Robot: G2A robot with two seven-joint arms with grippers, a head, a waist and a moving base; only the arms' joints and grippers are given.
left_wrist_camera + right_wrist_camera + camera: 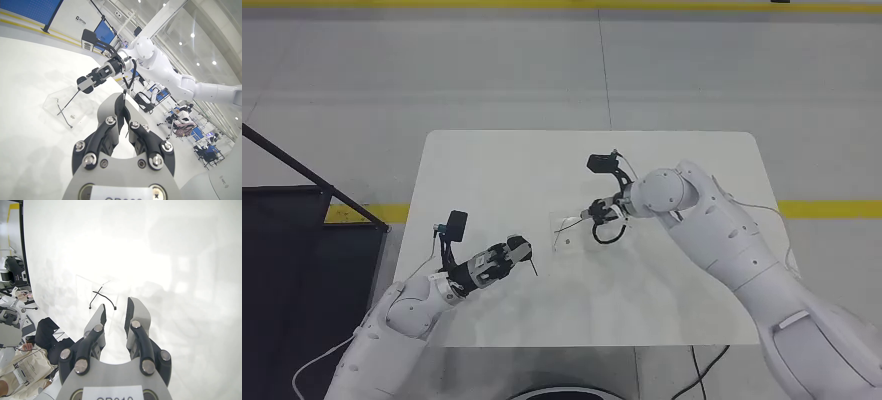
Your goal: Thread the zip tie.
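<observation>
My left gripper (pixel 519 251) (pixel 123 107) sits near the table's front left, shut on a thin black zip tie (pixel 124 94) that pokes out past its fingertips (pixel 532 266). A small clear tray (pixel 567 236) (pixel 54 101) (pixel 85 285) lies mid-table and holds two more black zip ties (pixel 65 108) (pixel 103 296) crossed over each other. My right gripper (pixel 595 212) (pixel 116 303) hovers just beside and above that tray, open, with nothing between its fingers. In the left wrist view the right gripper (pixel 85 86) hangs over the tray's far end.
The white table (pixel 692 300) has bare room to the right and at the back. A dark panel (pixel 282 260) stands on the floor off the table's left edge.
</observation>
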